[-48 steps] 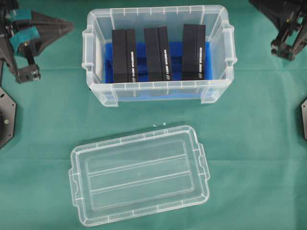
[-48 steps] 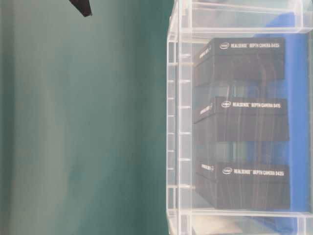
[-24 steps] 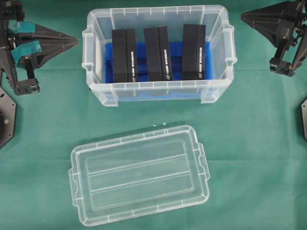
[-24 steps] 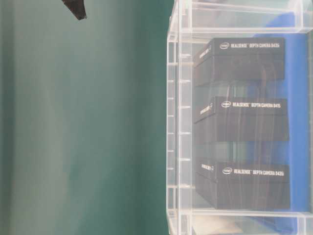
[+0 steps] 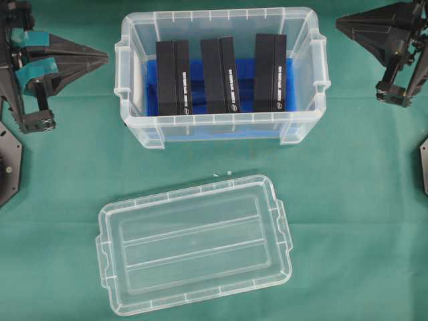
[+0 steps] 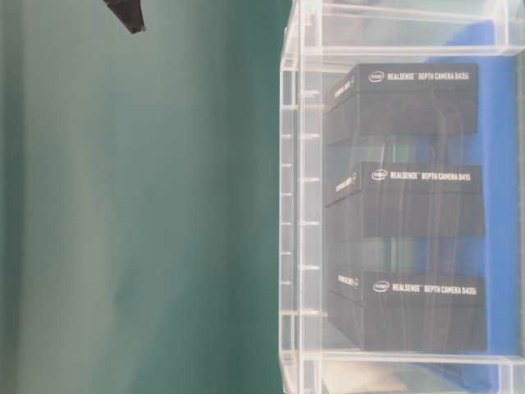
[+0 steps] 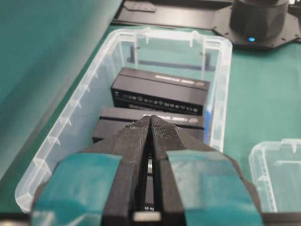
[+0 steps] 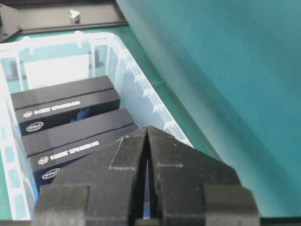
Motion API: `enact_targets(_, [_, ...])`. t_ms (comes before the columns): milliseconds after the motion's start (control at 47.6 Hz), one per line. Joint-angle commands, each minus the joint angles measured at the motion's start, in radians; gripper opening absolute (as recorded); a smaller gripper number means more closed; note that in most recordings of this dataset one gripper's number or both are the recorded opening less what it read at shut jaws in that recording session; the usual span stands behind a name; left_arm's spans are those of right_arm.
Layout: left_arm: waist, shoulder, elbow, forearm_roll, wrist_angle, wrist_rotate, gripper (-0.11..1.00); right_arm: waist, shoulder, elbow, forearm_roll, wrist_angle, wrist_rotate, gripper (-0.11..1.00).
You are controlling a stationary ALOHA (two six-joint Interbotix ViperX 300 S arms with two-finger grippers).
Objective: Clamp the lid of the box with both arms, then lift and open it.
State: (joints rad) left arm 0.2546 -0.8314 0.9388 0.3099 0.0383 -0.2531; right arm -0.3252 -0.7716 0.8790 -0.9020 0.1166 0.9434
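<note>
The clear lid [image 5: 194, 244] lies flat on the green cloth near the front, apart from the box [image 5: 214, 126]; one of its corners [image 7: 277, 174] shows in the left wrist view. The open-topped box holds three black blocks [image 5: 219, 73] on a blue floor. My left gripper [image 5: 105, 57], teal-taped, hangs shut and empty left of the box, pointing at it. My right gripper [image 5: 338, 23] hangs shut and empty at the box's right. In the wrist views the left gripper [image 7: 150, 117] and the right gripper [image 8: 147, 128] each have their jaws together, with the box rim [image 7: 221, 47] [image 8: 141, 80] beyond.
Black base plates sit at the left edge [image 5: 8, 164] and right edge [image 5: 424, 164] of the table. An arm base with a blue light [image 7: 258, 19] stands beyond the box. The table-level view shows the box wall [image 6: 299, 205] and one black fingertip [image 6: 127, 15].
Since a second ago, the left gripper shifted mainly toward the front and the right gripper swung in from the top right corner. Nothing moved over the last half second.
</note>
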Motion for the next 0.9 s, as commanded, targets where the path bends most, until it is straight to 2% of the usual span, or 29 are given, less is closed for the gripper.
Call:
enact_targets(0, [-0.002,0.002,-0.012,-0.002,-0.005,-0.002,0.01,0.005,-0.002,-0.012,0.002,-0.005,-0.002,0.00])
enact_targets(882, [-0.002,0.002,-0.012,-0.002,-0.005,-0.002,0.01,0.026,-0.002,-0.012,0.002,-0.003,-0.003,0.00])
